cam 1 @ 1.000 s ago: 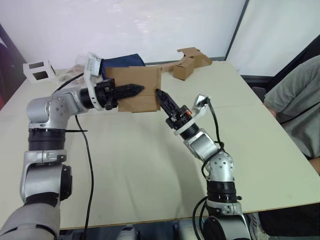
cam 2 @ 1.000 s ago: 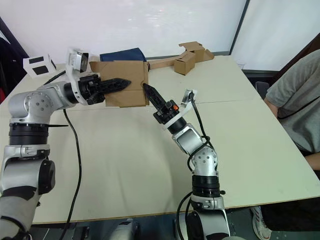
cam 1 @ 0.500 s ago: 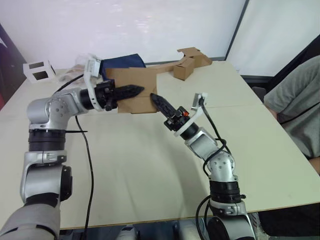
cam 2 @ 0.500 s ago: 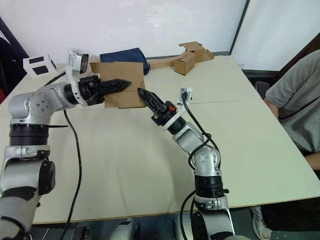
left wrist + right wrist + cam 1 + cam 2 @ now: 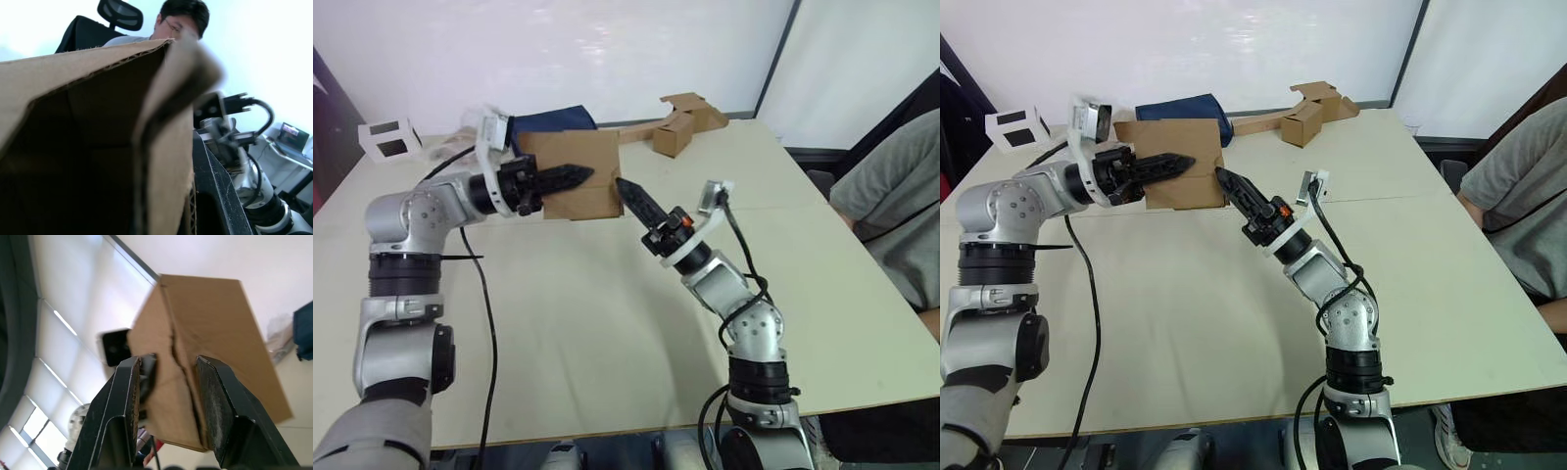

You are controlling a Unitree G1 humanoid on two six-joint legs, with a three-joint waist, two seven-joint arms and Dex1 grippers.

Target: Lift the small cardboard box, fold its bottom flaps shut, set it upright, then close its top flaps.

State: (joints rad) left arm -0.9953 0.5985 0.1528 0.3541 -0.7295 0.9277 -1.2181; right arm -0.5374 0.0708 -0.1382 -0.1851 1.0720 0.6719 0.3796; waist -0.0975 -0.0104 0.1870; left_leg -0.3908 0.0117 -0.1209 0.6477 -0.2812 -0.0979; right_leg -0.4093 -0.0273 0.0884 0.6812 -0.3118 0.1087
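A pale tabletop (image 5: 607, 323) under a white wall fills my feed. At upper centre-left of the head view my left gripper (image 5: 570, 176) points its dark fingers toward the frame's right, clamped on the small cardboard box (image 5: 587, 162): one finger lies across the brown front panel, and in the left wrist view the panel's edge (image 5: 161, 147) runs up between the fingers with the dark hollow inside beside it. The box is held off the table, its lower edge hanging well above the surface. My right gripper (image 5: 631, 196) rises from centre frame with its tips at the box's right edge; in the right wrist view its two fingers (image 5: 122, 421) stand moderately apart with the box's creased edge (image 5: 176, 362) between them, and I cannot tell whether they touch it. Behind the box, a dark blue bag (image 5: 1185, 106). A white box with black windows (image 5: 389, 137) sits at far left, and a second cardboard box joined to a long strip (image 5: 675, 122) at upper centre-right. A person in a grey shirt (image 5: 891, 206) sits at the right edge
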